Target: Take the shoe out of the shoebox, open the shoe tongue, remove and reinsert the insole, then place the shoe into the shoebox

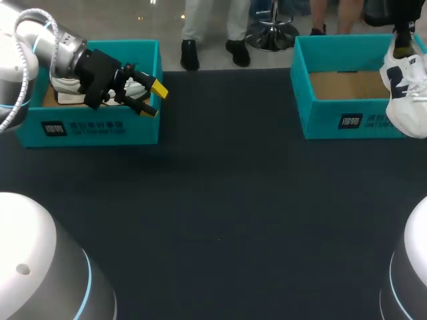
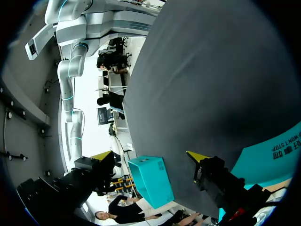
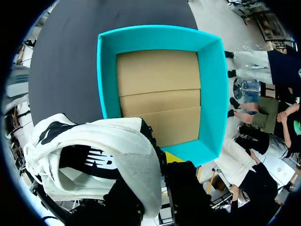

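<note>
The white shoe hangs clamped in the right tool beside the right shoebox, the left tool spread wide at the left shoebox.

- The head camera sat above and behind me, well back. It looked down on the dark table and took in the left shoebox, the right shoebox and both my arms.
- My left wrist camera looked out along my left gripper, low across the table. The left shoebox's wall lay just beside one finger, and the right shoebox sat small and well ahead between my fingertips.
- My right wrist camera faced straight down past my right gripper, close over the right shoebox. The shoe crowded the lens beside my fingers.
- All three views shared the right shoebox and the table around it.
</note>
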